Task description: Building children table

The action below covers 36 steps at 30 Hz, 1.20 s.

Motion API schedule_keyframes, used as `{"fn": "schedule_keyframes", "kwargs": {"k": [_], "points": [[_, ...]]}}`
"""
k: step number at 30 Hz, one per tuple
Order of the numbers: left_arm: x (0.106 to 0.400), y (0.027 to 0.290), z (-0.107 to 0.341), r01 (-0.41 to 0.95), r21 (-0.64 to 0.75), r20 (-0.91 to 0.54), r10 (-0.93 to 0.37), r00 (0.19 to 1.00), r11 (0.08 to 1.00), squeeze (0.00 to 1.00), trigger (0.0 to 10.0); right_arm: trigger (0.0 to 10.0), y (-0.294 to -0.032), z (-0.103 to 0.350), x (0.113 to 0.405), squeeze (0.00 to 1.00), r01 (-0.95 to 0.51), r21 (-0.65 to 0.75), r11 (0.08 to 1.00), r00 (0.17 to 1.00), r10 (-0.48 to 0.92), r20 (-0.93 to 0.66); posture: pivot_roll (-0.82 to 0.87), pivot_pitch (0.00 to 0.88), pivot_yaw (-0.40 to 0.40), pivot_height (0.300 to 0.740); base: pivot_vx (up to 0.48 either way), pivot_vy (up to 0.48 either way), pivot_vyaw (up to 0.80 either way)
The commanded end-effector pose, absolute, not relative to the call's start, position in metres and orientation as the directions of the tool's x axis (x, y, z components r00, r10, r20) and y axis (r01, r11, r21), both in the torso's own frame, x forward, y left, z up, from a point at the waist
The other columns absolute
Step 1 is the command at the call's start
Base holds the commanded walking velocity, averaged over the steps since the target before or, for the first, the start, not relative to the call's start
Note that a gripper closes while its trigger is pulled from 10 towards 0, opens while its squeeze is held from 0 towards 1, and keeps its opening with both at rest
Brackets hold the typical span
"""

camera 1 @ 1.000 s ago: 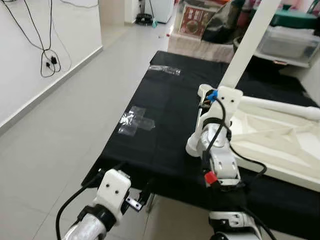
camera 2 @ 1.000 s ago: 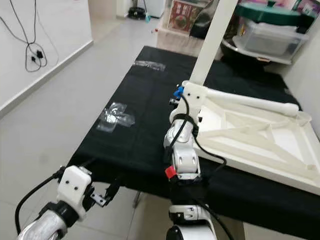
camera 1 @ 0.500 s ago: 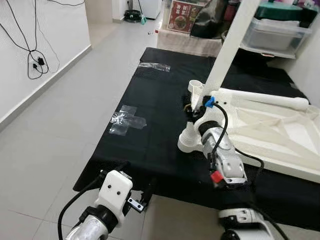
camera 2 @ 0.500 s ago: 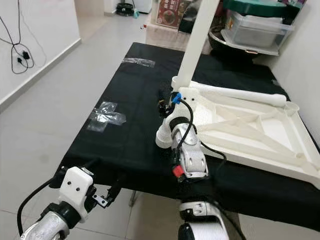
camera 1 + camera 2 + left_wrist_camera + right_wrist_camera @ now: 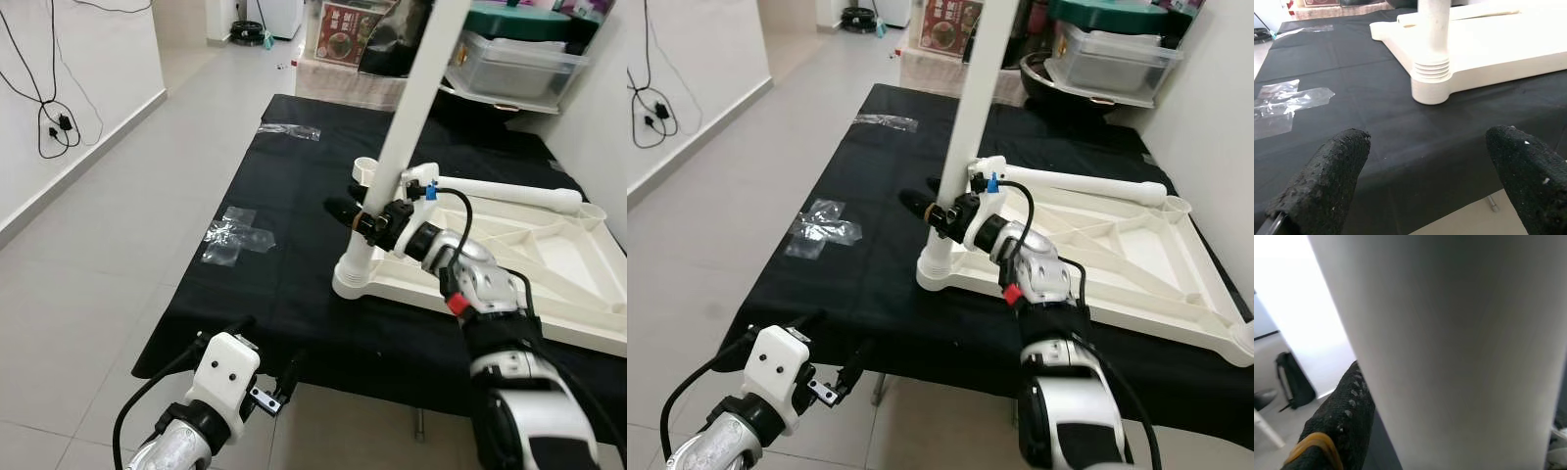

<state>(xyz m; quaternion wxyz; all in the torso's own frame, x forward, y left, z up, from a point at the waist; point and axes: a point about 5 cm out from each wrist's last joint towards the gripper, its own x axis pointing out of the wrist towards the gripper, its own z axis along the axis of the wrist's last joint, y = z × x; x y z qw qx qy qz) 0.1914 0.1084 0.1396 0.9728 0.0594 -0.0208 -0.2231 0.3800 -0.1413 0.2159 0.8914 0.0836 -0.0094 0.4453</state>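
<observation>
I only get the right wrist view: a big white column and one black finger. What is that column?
Observer: A table leg, standing upright in a corner of the upside-down tabletop. The right end effector is open around it low down.
Operator: What is the tabletop lying on?
Observer: A black cloth spread over a low bench.
Operator: And the other arm?
Observer: The left end effector hangs open by the cloth's near edge, holding nothing.
</observation>
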Motion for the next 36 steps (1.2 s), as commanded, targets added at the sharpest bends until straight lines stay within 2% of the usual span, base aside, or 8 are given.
{"fn": "schedule_keyframes", "kwargs": {"k": [1, 7, 8, 22, 24, 25, 29, 36], "points": [[0.189, 0.106, 0.138, 0.435, 0.118, 0.007, -0.439, 0.898, 0.892, 0.0, 10.0, 10.0, -0.128, 0.218, 0.379, 0.0, -0.881, 0.137, 0.454, 0.467, 0.88, 0.084, 0.16, 0.087, -0.141, 0.74, 0.0, 0.0, 0.0], [0.188, 0.106, 0.139, 0.435, 0.117, 0.007, -0.439, 0.899, 0.893, 0.0, 10.0, 10.0, -0.123, 0.223, 0.378, 0.0, -0.919, 0.123, 0.374, 0.385, 0.918, 0.09, 0.17, 0.089, -0.143, 0.74, 0.0, 0.0, 0.0], [0.188, 0.106, 0.139, 0.434, 0.117, 0.007, -0.437, 0.899, 0.894, 0.0, 10.0, 0.0, -0.12, 0.226, 0.38, 0.0, -0.917, 0.112, 0.383, 0.394, 0.913, 0.108, 0.17, 0.092, -0.144, 0.74, 0.0, 0.0, 0.0], [0.19, 0.107, 0.137, 0.434, 0.118, 0.005, -0.437, 0.899, 0.893, 0.0, 10.0, 0.0, -0.14, 0.205, 0.395, 0.0, -0.469, 0.171, 0.867, 0.883, 0.455, 0.112, 0.14, 0.084, -0.135, 0.74, 0.0, 0.0, 0.0], [0.191, 0.107, 0.137, 0.434, 0.119, 0.005, -0.437, 0.899, 0.893, 0.0, 10.0, 0.0, -0.149, 0.197, 0.393, 0.0, -0.307, 0.173, 0.936, 0.952, 0.299, 0.071, 0.13, 0.081, -0.128, 0.74, 0.0, 0.0, 0.0], [0.191, 0.108, 0.137, 0.434, 0.119, 0.005, -0.438, 0.899, 0.893, 0.0, 10.0, 0.0, -0.166, 0.183, 0.379, 0.0, 0.086, 0.138, 0.987, 0.996, -0.085, -0.016, 0.13, 0.079, -0.126, 0.74, 0.0, 0.0, 0.0], [0.192, 0.108, 0.137, 0.435, 0.122, 0.005, -0.439, 0.898, 0.892, 0.0, 10.0, 0.0, -0.167, 0.174, 0.355, 0.0, 0.387, 0.162, 0.908, 0.922, -0.38, -0.075, 0.13, 0.078, -0.128, 0.74, 0.0, 0.0, 0.0], [0.192, 0.107, 0.137, 0.436, 0.126, 0.006, -0.44, 0.898, 0.891, 0.0, 10.0, 0.0, -0.136, 0.173, 0.35, 0.0, 0.397, 0.215, 0.892, 0.918, -0.382, -0.107, 0.14, 0.077, -0.13, 0.74, 0.0, 0.0, 0.0]]}}
